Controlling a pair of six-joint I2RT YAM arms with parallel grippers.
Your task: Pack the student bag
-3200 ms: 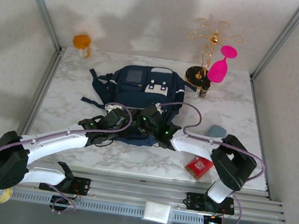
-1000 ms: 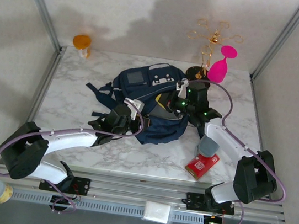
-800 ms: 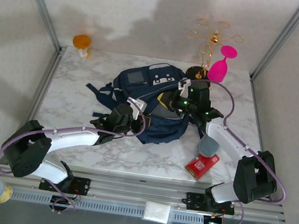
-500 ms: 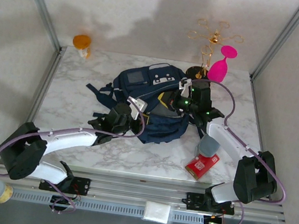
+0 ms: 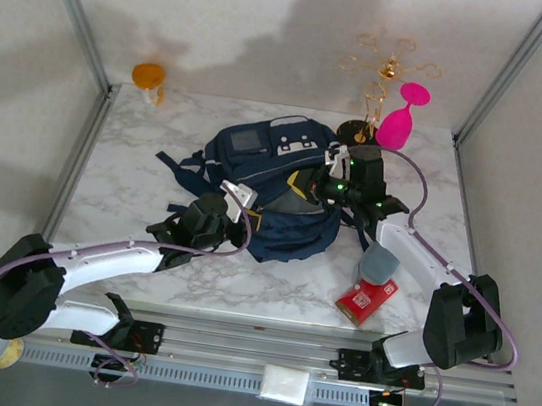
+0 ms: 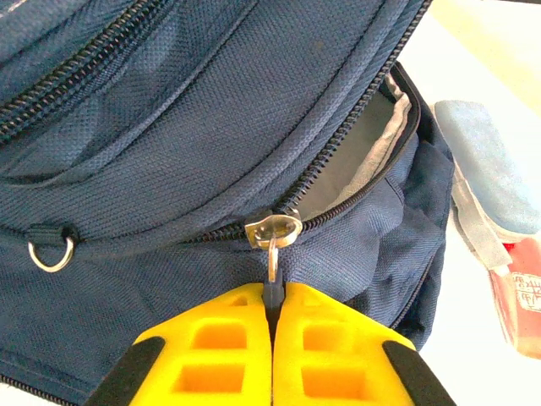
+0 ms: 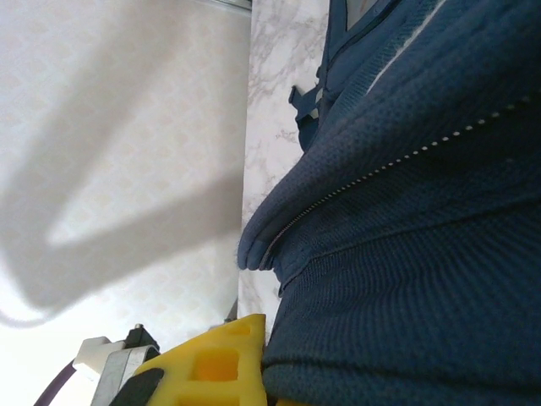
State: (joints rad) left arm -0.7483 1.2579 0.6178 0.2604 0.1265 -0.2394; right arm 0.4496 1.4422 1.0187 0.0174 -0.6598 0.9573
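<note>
Your left gripper (image 6: 272, 296) is pinched shut on the zipper pull (image 6: 272, 258) at the near-left edge of the student bag (image 5: 283, 227), mid-table, with the opened track running far-right toward your right gripper (image 5: 328, 187), which is clamped on bag fabric.

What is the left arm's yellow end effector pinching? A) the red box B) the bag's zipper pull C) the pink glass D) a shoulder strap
B: the left wrist view shows the left end effector with its yellow fingers shut on the zipper pull of the student bag.
</note>
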